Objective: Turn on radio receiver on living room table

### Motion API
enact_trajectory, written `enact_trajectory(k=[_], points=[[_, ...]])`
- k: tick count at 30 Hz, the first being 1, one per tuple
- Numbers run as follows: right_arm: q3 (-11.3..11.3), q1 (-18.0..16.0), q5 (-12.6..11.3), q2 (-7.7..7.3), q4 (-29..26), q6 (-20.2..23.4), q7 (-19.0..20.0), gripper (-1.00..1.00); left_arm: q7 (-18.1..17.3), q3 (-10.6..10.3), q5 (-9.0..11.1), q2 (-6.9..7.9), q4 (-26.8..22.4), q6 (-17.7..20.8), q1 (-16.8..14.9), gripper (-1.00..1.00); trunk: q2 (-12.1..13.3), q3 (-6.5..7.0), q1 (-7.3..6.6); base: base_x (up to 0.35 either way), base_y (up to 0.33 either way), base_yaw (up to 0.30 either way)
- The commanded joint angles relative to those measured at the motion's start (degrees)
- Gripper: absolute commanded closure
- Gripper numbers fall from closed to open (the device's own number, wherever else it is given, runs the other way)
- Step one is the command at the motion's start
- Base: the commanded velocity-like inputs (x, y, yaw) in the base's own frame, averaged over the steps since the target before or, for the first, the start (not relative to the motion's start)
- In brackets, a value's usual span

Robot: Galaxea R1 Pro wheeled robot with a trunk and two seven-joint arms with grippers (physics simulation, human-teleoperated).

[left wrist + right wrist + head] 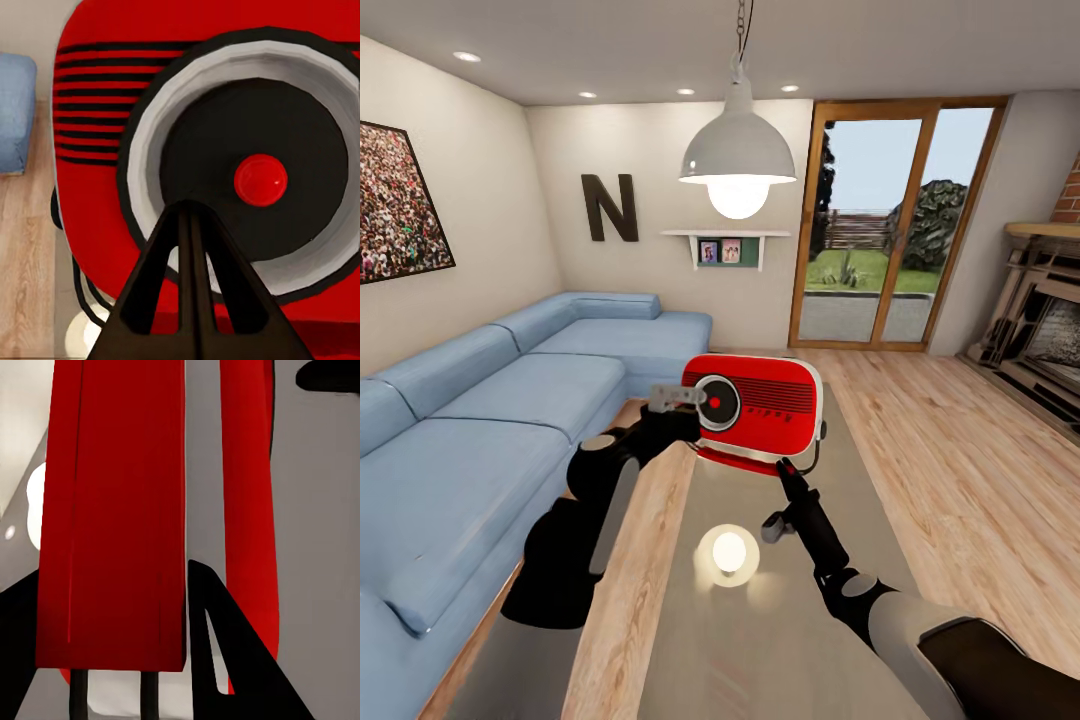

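Note:
The red radio receiver (760, 405) is held upside down over the far part of the glossy grey table (800, 620), its round dark dial (716, 400) facing me. My left gripper (694, 402) is shut, its tips at the dial. In the left wrist view the joined fingertips (187, 208) sit against the dial's black face, just short of the red centre knob (260, 180). My right gripper (787, 470) holds the radio by its red handle. Its fingers (225, 652) are closed on either side of the wide handle.
A long blue L-shaped sofa (480, 430) runs along the table's left side. The white pendant lamp (738, 160) hangs overhead and mirrors on the table (727, 555). A brick fireplace (1040, 330) stands at the right, and light wood floor (960, 470) lies between.

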Motion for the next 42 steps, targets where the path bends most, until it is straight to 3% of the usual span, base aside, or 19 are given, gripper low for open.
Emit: enact_trajectory(k=[1, 11, 15, 17, 18, 20, 23, 26, 36, 42], points=[[-0.4, 0.01, 0.07, 0.01, -0.03, -0.05, -0.01, 1.0, 0.0, 0.01, 0.03, 0.0, 0.5, -0.02, -0.08, 1.0, 0.0, 0.01, 0.0, 0.0, 0.0, 0.0], [-0.4, 0.03, 0.02, 0.01, -0.03, -0.05, -0.01, 1.0, -0.34, -0.58, 0.65, 0.0, 10.13, -0.34, -4.17, 1.0, 0.0, 0.01, 0.0, 0.0, 0.0, 0.0], [-0.4, 0.03, 0.02, 0.05, -0.03, -0.05, -0.01, 1.0, -0.35, -2.99, 0.85, 0.0, 10.65, -0.19, -5.69, 1.0, 0.0, 0.01, 0.0, 0.0, 0.0, 0.0], [-0.4, 0.04, 0.02, 0.07, -0.03, -0.05, -0.01, 1.0, -0.35, -3.53, 2.45, 0.0, 10.68, -0.15, -6.23, 1.0, 0.0, 0.01, 0.0, 0.0, 0.0, 0.0], [-0.4, 0.03, 0.02, 0.08, -0.03, -0.05, -0.01, 1.0, -0.28, -3.77, 4.96, 0.0, 10.73, -0.14, -6.58, 1.0, 0.0, 0.01, 0.0, 0.0, 0.0, 0.0], [-0.4, 0.02, 0.02, 0.09, -0.03, -0.05, -0.01, 1.0, -0.22, -4.42, 7.6, 0.0, 10.77, -0.14, -6.86, 1.0, 0.0, 0.01, 0.0, 0.0, 0.0, 0.0], [-0.4, 0.04, 0.05, 0.13, -0.03, -0.05, -0.01, 1.0, -0.18, -6.22, 9.48, 0.0, 10.74, -0.12, -7.7, 1.0, 0.0, 0.01, 0.0, 0.0, 0.0, 0.0], [-0.4, 0.01, 0.09, 0.17, -0.03, -0.05, -0.01, 1.0, -0.17, -6.61, 10.38, 0.0, 11.18, -0.03, -8.95, 1.0, 0.0, 0.01, 0.0, 0.0, 0.0, 0.0], [-0.42, 0.04, 0.03, 0.18, -0.03, -0.05, -0.01, 1.0, 0.0, -6.45, 10.68, 0.0, 13.26, -0.31, -9.73, 1.0, 0.0, 0.01, 0.0, 0.0, 0.0, 0.0], [-0.8, 0.04, -1.61, 0.04, -0.08, -0.28, -0.01, 1.0, 0.06, -5.9, 10.3, 0.0, 12.83, -0.3, -9.23, 1.0, 0.0, 0.01, 0.0, 0.0, 0.0, 0.0]])
